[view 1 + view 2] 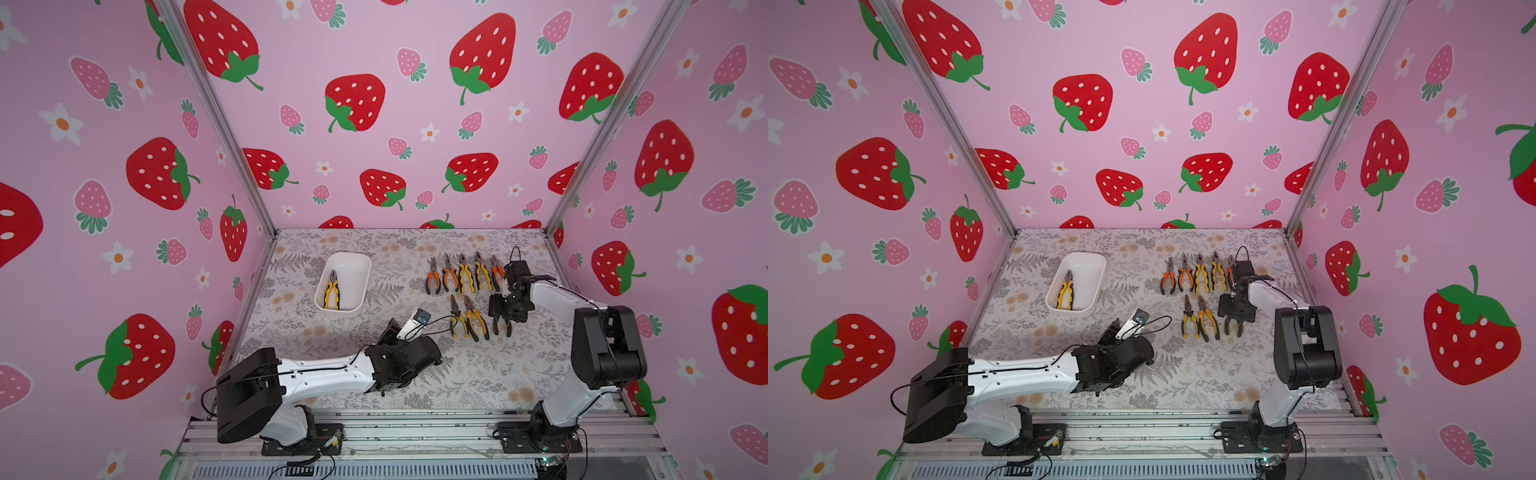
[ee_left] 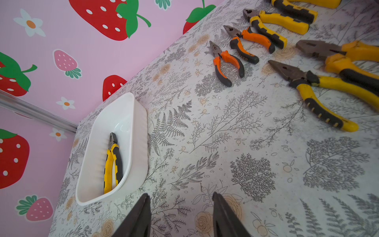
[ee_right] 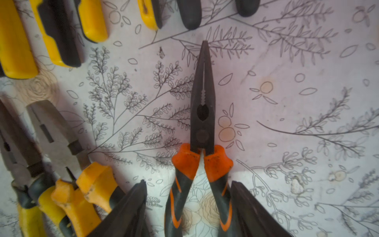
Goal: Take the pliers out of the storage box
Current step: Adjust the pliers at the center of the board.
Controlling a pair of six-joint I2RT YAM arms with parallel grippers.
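**Mia:** How many pliers are out of the storage box (image 1: 354, 277) now?

**Ben:** I count eight. A row of five pliers (image 1: 464, 274) lies at the back of the table (image 1: 457, 374). Two yellow pliers (image 1: 467, 318) lie in front of them. Just beside those two is a pair of orange pliers (image 3: 203, 115) with a long thin nose.

**Mia:** Is the robot holding the orange pair?

**Ben:** No. The right end effector (image 3: 187, 182) hangs right over them with its fingers wide apart, one on each side of the handles. The pliers lie flat on the table, and there is a gap beside one handle. It is not squeezing them.

**Mia:** What about the other arm?

**Ben:** The left end effector (image 2: 180, 198) is spread open too, with nothing in it. It hangs over bare table, near the box.

**Mia:** Is the box empty?

**Ben:** Not yet. One pair of yellow-and-black pliers (image 1: 331, 291) lies inside, close along one long wall, nose pointing to the back.

**Mia:** So the job is almost done?

**Ben:** I think so. Eight are out and one is left. The left arm is closer to the box, so I guess it goes in for the last pair.
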